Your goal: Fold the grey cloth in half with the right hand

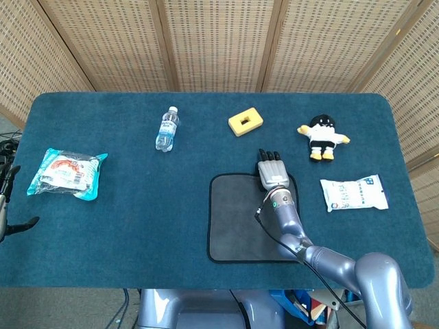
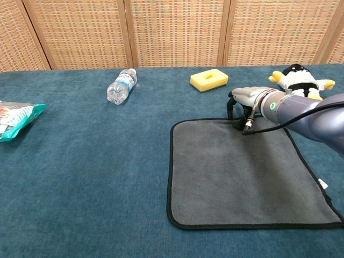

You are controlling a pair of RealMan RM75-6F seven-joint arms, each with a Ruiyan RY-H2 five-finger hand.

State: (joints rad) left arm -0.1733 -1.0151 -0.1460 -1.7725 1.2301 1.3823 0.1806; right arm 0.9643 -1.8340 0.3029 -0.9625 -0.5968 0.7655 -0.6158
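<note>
Chest view: sponge [image 2: 213,79] beyond hand [image 2: 244,104].

A clear water bottle [image 1: 167,128] lies on its side on the blue table [image 1: 123,226], a yellow sponge block [image 1: 245,122] to its right. A snack bag [image 1: 66,173] sits far left; a plush penguin [image 1: 322,137] and white tissue pack [image 1: 354,192] sit right.
</note>
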